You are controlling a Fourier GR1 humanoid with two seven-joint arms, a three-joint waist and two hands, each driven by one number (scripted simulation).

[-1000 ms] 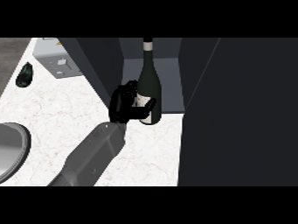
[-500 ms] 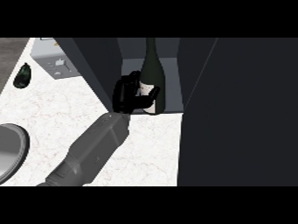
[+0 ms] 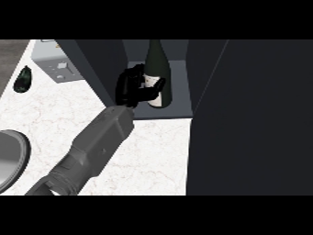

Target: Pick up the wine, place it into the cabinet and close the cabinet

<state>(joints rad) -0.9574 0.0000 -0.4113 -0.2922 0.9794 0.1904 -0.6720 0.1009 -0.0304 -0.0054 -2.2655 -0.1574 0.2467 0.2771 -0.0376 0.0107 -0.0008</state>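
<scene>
The wine bottle [image 3: 157,69] is held up inside the open cabinet [image 3: 179,82], above its grey floor, with the neck pointing to the top of the view and the wider lower part with a pale label near the front edge of the cabinet floor. The bottle is dark green and it looks upright.

One robot hand [image 3: 131,87] is seen, black, at the end of a grey forearm [image 3: 94,147] that comes from the lower left of the view and goes up to the cabinet opening. Which arm it is, I cannot say for sure from this view; it comes in at the left side, so I take it as the left robot hand. Its fingers are curled round the lower part of the bottle, at the left side of the label, so the robot hand is pinching the bottle. The other robot hand does not show.

The cabinet has a dark left wall [image 3: 94,69] just beside the hand, and a big dark door panel [image 3: 260,119] at the right that fills much of the view's right side.

The desk [image 3: 152,156] is white with a faint marble pattern. On it, at the far left, lies a small dark green object [image 3: 24,79]. Near it, by the cabinet's left wall, there is a grey box-like thing [image 3: 60,66]. At the lower left edge a grey round rim [image 3: 3,160] is partly seen.
</scene>
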